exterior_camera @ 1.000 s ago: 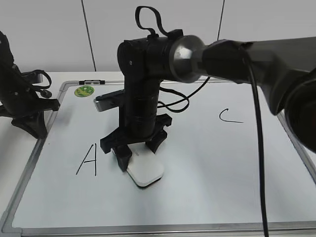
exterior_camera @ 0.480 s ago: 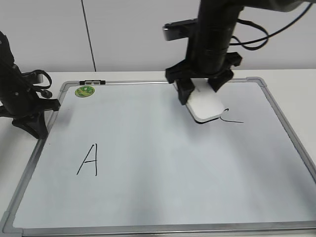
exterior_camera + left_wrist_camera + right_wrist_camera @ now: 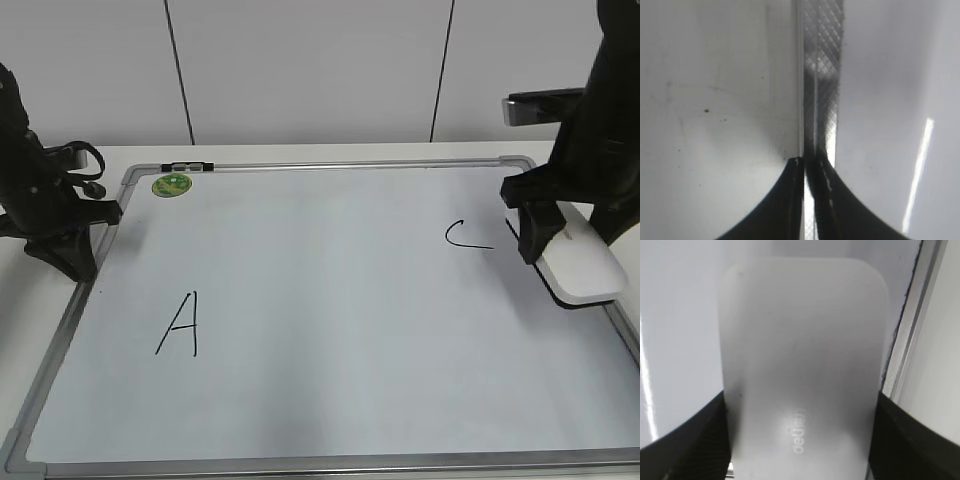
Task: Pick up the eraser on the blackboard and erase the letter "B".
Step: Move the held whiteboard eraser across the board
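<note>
The blackboard (image 3: pixel 330 280), a white board with a grey frame, lies flat on the table. My right gripper (image 3: pixel 572 245) is shut on the white eraser (image 3: pixel 583 268), which is held in the air above the board's right edge; the eraser fills the right wrist view (image 3: pixel 800 365), with grey lettering on top. No letter "B" shows on the board; the middle is blank. A black "A" (image 3: pixel 180 325) is at the left and a black "C" (image 3: pixel 466 235) at the right. My left gripper (image 3: pixel 807 165) is shut and empty over the board's left frame (image 3: pixel 822 75).
A round green magnet (image 3: pixel 171 184) sits in the board's top left corner, with a small black clip (image 3: pixel 186 166) on the top frame. The left arm (image 3: pixel 45 210) stands at the board's left edge. A white wall rises behind the table.
My right gripper carried the eraser from the board's middle, beside the "A", to the right past the "C", up above the board's right edge. The left arm has not moved.
</note>
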Motion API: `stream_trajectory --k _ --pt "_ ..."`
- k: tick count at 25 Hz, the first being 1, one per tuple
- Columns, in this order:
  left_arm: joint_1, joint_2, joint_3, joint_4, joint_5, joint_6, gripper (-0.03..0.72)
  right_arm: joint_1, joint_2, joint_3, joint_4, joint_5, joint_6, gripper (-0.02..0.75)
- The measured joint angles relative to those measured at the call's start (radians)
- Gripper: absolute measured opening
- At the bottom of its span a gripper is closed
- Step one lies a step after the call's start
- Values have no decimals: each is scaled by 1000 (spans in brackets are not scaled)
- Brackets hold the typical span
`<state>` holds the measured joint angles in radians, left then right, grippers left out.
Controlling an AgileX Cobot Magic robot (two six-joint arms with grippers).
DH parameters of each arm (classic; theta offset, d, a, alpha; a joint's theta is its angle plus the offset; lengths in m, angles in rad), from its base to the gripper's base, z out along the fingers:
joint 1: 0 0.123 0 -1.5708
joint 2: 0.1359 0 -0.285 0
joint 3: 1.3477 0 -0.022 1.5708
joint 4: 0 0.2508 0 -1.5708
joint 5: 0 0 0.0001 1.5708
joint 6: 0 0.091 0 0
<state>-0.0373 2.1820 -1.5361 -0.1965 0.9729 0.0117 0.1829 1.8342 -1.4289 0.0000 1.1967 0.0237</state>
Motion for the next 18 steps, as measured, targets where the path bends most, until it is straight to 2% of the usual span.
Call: stream_trajectory --k 4,11,18 --pt "0 0 0 -2 0 0 43 -74 0 22 56 -23 -57 526" --pt "0 0 0 -4 0 0 42 -200 56 24 223 -22 -210 526" --pt "0 0 0 -4 1 0 42 -215 142 -7 188 -41 -219 526"
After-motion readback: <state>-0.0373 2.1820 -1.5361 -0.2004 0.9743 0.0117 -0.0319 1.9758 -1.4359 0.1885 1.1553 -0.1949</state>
